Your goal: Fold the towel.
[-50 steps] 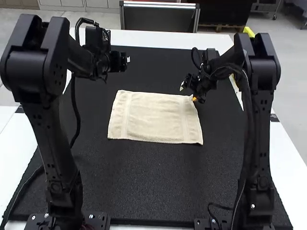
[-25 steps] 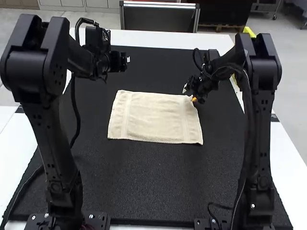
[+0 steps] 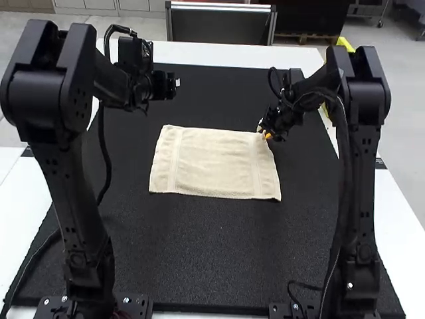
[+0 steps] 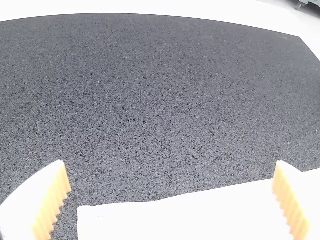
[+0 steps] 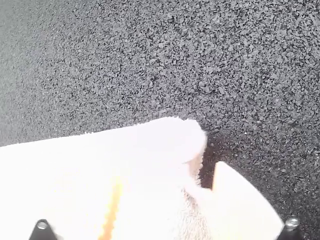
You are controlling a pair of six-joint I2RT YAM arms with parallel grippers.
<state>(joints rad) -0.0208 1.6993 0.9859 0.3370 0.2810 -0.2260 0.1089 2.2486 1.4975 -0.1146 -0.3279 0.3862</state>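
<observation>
The cream towel (image 3: 216, 163) lies spread on the black mat, its far right corner at my right gripper (image 3: 264, 132). Lifted cloth of that towel (image 5: 165, 145) stands between the parted fingers of the right gripper (image 5: 168, 172) in the right wrist view, with the cloth touching one finger. Beyond the towel's far left side, my left gripper (image 3: 167, 86) is held above the mat. The left wrist view has the left gripper (image 4: 170, 167) wide open with nothing gripped, and the towel's edge (image 4: 200, 215) lower down past it.
The black mat (image 3: 199, 252) covers most of the white table (image 3: 229, 54), extending around the towel on all sides. Both arms' upright links stand at the near left and near right, with cables hanging beside them.
The right gripper's fingers have come closer together at the towel's far right corner, the pale fingertip moving rightward. The left arm and the rest of the towel have stayed still.
</observation>
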